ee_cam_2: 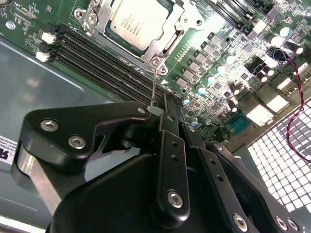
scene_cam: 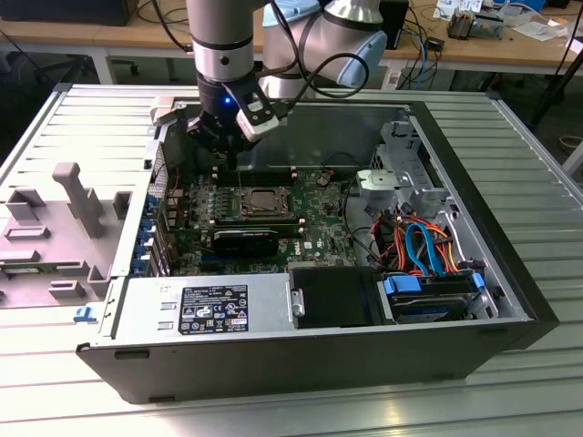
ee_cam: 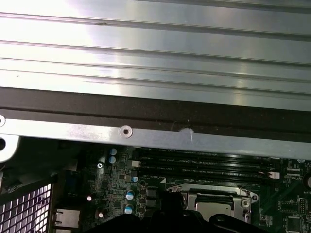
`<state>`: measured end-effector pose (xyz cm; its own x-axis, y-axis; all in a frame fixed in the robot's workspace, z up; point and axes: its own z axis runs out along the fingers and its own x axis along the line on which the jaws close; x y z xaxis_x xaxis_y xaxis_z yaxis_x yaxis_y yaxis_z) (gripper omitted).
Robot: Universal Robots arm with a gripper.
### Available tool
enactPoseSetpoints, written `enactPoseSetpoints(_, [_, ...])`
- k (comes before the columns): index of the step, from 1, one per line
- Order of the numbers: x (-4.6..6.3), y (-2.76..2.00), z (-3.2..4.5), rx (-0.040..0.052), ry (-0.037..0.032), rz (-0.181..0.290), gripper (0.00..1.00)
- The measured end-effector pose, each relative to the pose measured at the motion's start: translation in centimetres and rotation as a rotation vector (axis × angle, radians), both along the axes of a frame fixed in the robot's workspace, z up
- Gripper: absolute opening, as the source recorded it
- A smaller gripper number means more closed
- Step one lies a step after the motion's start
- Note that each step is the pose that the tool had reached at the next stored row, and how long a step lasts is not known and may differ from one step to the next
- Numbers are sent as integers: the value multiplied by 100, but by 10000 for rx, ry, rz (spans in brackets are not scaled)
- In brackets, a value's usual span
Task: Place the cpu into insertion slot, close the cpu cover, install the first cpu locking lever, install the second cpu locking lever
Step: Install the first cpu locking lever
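CPU (ee_cam_2: pixel 135 22) is where we begin: its dull silver top sits seated in the insertion slot (ee_cam_2: pixel 163 51), with the cpu cover (ee_cam_2: pixel 181 23) lying flat around it as a silver frame. In the second wrist view we see this up close, plus a thin metal locking lever (ee_cam_2: pixel 153 87) rising from the socket's corner to the gripper (ee_cam_2: pixel 165 109), whose black jaws are pressed together on its tip. The exterior view adds what the wrist cameras cannot: the whole open computer case (scene_cam: pixel 510 273) lying on a ribbed metal tabletop (scene_cam: pixel 537 164), the arm reaching down over the motherboard (scene_cam: pixel 319 232), and the gripper (scene_cam: pixel 235 155) just beside the socket. In the first wrist view we look past the long black memory slots (ee_cam: pixel 204 162) to the case's rim.
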<state>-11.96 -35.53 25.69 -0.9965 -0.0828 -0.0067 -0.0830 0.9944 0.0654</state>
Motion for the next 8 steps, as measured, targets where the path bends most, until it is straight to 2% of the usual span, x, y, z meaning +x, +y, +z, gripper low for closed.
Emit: enactPoseSetpoints(8, [18,0,0,0,0,0,11])
